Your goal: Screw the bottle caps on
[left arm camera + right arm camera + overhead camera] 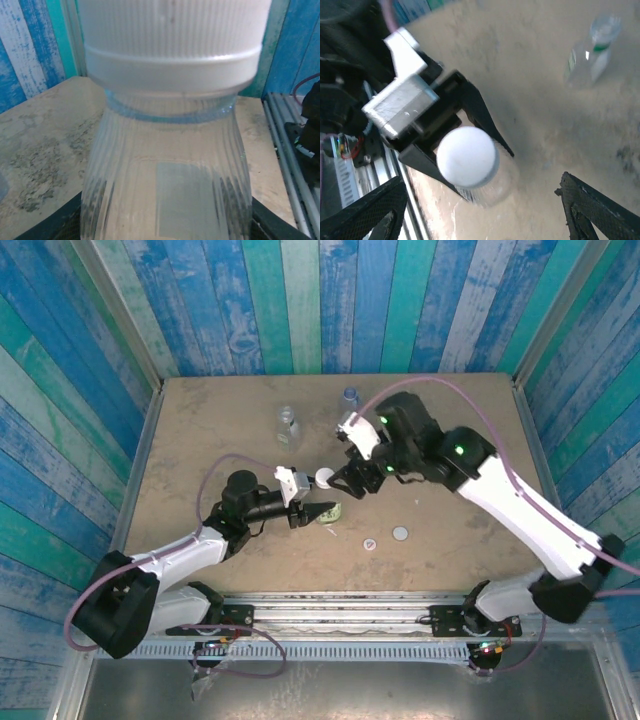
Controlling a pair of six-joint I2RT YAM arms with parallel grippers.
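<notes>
The left hand [318, 512] grasps a ribbed clear plastic bottle [165, 180], its base cut off in the left wrist view. A plain white round cap [467, 156] sits on its neck. The right hand [346, 478] is released, its fingers apart from the cap.

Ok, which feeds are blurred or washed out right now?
Left wrist: the white cap and clear bottle sit so close they look soft, the cap nearly washed out. Right wrist: the cap is fairly sharp, the green-label bottle behind is blurred. Top external: evenly lit, sharp, no glare on the table.
</notes>
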